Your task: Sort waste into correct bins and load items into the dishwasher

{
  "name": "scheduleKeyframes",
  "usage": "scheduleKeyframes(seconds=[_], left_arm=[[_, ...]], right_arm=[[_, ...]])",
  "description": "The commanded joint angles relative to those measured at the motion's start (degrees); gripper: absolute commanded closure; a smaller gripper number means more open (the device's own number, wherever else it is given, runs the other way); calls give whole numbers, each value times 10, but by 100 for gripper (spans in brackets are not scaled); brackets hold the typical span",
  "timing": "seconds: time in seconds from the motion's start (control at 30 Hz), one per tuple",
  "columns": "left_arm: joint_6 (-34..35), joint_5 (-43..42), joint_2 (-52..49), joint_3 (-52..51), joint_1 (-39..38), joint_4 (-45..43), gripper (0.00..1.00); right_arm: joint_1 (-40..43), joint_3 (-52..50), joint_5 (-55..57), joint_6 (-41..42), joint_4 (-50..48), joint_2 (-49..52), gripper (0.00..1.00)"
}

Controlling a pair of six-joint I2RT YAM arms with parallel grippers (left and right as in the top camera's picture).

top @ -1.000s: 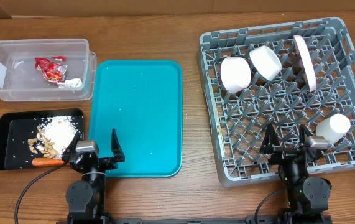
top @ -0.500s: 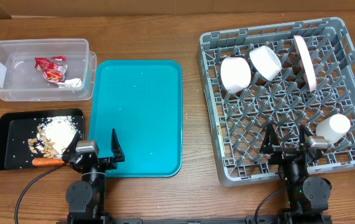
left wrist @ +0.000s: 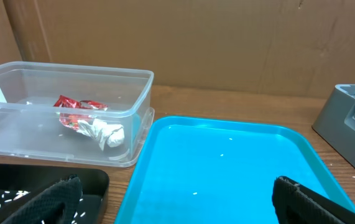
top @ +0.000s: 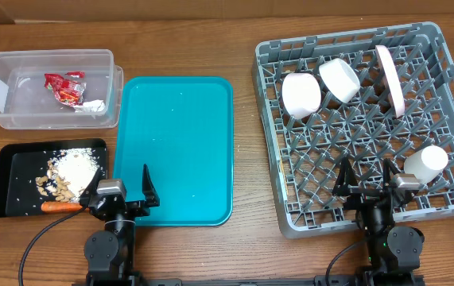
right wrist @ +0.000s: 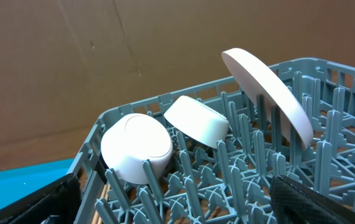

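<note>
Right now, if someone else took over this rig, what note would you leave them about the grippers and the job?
Left gripper: open, holding nothing, at the near edge of the teal tray.
Right gripper: open, holding nothing, at the near edge of the dish rack.
Clear tub: red wrapper and paper wad.
Black tray: food scraps and carrot.
Rack: two bowls, plate on edge, cup.
Done: all visible waste binned, dishes racked.
Left: nothing visible to sort or load.
</note>
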State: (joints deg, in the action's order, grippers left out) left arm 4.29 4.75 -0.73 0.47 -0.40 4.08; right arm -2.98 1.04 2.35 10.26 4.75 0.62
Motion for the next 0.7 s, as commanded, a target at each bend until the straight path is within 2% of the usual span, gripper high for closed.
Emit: scheduleKeyframes(seconds=[0.0, 0.53, 0.67], left_arm=[[0, -3, 5, -2, 0, -1, 0], [0, -3, 5, -2, 0, -1, 0], [0, -3, 5, -2, 0, -1, 0]], right_arm=[[1, -6, -1, -2, -3, -5, 0], [1, -6, 4, -3, -2, -5, 0], [1, -6, 5, -38, -2, -5, 0]])
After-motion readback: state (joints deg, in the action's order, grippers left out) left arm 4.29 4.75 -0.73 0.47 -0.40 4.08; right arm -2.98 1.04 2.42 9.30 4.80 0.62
